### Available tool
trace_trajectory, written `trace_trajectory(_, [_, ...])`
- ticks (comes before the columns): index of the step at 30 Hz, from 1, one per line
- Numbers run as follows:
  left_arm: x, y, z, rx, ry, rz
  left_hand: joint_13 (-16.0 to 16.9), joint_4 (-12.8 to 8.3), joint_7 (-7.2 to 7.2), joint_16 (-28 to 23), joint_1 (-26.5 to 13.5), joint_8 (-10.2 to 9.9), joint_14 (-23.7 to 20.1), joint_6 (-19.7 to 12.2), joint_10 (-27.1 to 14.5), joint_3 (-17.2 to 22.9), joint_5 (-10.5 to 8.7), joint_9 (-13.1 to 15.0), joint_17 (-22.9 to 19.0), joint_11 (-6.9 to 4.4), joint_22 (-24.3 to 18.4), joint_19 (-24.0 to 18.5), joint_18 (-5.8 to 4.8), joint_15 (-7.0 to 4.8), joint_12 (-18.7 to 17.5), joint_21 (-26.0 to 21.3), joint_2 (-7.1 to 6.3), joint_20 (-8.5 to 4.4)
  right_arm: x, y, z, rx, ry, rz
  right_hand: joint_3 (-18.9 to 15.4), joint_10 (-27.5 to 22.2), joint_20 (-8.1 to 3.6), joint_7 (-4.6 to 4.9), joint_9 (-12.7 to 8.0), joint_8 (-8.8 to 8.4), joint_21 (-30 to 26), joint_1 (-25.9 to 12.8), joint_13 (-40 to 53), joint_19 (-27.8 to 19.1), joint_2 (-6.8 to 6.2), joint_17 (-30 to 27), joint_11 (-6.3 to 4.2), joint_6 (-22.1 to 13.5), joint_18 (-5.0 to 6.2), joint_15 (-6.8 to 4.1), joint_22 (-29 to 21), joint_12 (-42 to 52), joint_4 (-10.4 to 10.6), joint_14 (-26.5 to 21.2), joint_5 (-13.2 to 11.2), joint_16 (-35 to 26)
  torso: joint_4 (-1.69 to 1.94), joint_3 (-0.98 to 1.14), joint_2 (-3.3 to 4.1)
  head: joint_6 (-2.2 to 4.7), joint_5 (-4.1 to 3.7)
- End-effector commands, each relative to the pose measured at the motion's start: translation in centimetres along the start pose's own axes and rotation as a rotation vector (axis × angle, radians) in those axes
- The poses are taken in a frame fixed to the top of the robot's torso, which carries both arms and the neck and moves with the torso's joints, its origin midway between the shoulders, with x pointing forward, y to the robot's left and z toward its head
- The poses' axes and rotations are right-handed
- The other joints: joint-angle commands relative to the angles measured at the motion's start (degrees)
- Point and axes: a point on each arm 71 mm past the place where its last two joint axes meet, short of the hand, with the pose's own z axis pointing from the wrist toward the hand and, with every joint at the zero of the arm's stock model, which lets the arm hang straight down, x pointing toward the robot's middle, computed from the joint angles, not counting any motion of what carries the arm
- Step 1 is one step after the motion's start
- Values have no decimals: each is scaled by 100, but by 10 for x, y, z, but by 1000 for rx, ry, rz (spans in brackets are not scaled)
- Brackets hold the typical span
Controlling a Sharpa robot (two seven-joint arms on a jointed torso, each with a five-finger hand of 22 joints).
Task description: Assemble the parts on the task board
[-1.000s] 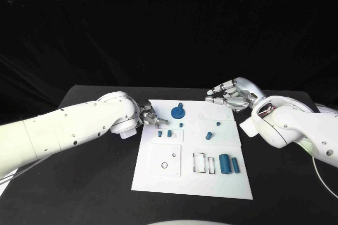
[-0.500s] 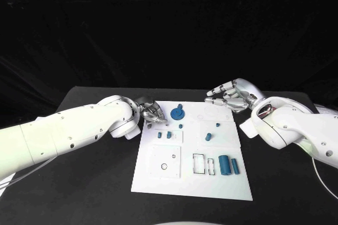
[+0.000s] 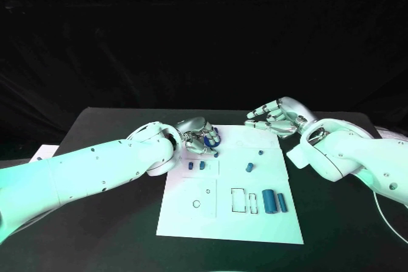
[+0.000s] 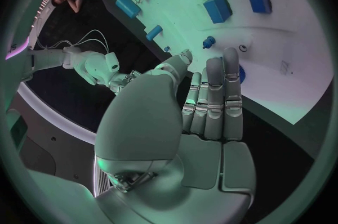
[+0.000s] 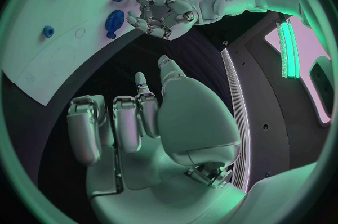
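The white task board [image 3: 255,222] lies in the middle of the black table. A round blue part [image 3: 215,140] sits near the board's far edge, and my left hand [image 3: 196,136] hovers right beside it, fingers close to it and holding nothing. In the left wrist view the left hand's fingers [image 4: 213,101] lie straight and together, half hiding the round part [image 4: 241,74]. My right hand [image 3: 273,117] floats over the board's far right corner, fingers apart and empty. The right wrist view shows the left hand [image 5: 160,14] next to the round part [image 5: 114,20].
Two small blue pieces [image 3: 197,163] lie left of centre and a blue peg [image 3: 249,165] right of them. Two blue cylinders [image 3: 275,200] lie at the right beside two rectangular slots [image 3: 244,200]. A square plate with a hole [image 3: 196,203] lies near left.
My left hand has moved away from me and to the right, from the board's left edge to the round blue part. The right hand has hardly moved.
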Motion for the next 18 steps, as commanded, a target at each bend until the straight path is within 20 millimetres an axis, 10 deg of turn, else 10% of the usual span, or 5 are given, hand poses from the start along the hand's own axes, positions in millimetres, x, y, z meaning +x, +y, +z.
trace_trajectory(1, [7, -4, 4, 36, 36, 109, -143, -11, -13, 624, -52, -67, 462, 121, 81, -88, -25, -115, 492, -7, 0, 270, 65, -27, -49, 54, 76, -22, 2, 1, 0, -12, 13, -2, -29, 65, -42, 4, 9, -6, -27, 9, 852, 220, 53, 835, -36, 48, 96, -31, 1023, -28, -1, 430, 34, -15, 5, 0, 3, 5, -20])
trace_trajectory(7, [13, -4, 11, 4, 43, 164, -470, 4, -62, 2629, -71, -203, 1557, 447, 431, -117, -15, -355, 2512, -67, 1564, 1440, -261, -106, -162, 2039, 118, -103, 2, 1, 0, -13, 13, -2, -29, 65, -42, 4, 9, -6, -27, 9, 852, 220, 53, 835, -36, 48, 96, -31, 1023, -28, -1, 430, 34, -15, -2, 5, 5, 0, -24])
trace_trajectory(18, [17, -8, 17, -32, 74, 228, -735, 4, -128, 3011, -52, -321, 1768, 737, 789, 12, -8, -535, 2832, -140, 2417, 1831, -428, -172, -345, 3044, 126, -172, 2, 2, 0, -13, 15, -2, -29, 65, -42, 4, 9, -6, -27, 9, 852, 220, 53, 835, -36, 48, 96, -31, 1023, -28, -1, 430, 34, -15, 14, 4, -3, -29, -49])
